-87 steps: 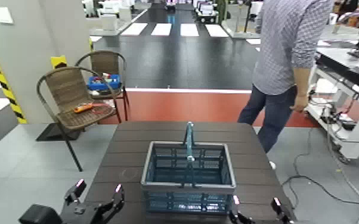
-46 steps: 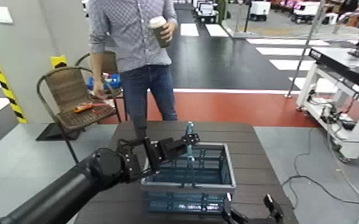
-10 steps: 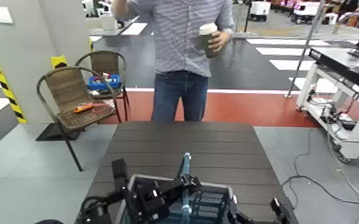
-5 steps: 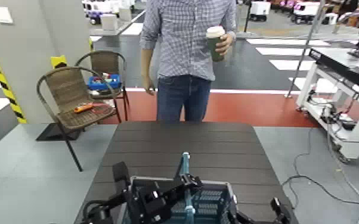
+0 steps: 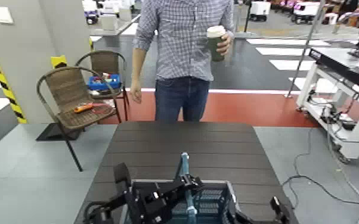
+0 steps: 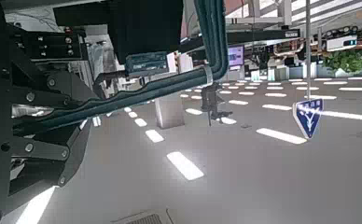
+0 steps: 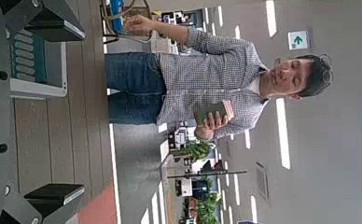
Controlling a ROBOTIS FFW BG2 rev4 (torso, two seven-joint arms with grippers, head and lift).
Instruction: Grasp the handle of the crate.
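The teal crate (image 5: 213, 201) with its grey rim sits at the near edge of the dark slatted table (image 5: 176, 146), partly cut off by the bottom of the head view. Its thin teal handle (image 5: 185, 167) stands upright across the middle. My left gripper (image 5: 183, 186) is shut on the handle from the left side. In the left wrist view the handle (image 6: 210, 37) runs close past the camera against the ceiling. My right gripper (image 5: 256, 213) waits open by the crate's right end. In the right wrist view the right gripper (image 7: 76, 110) holds nothing, and the crate (image 7: 34, 61) lies beside it.
A person (image 5: 182, 53) holding a paper cup (image 5: 216, 42) stands right at the table's far edge. Two wicker chairs (image 5: 68, 95) stand at the far left, one with a small blue box (image 5: 103, 82) on it. A workbench with cables (image 5: 349, 65) is at the right.
The crate and my left gripper have sunk slightly toward the bottom of the view. The person has shifted a little left and lowered one arm.
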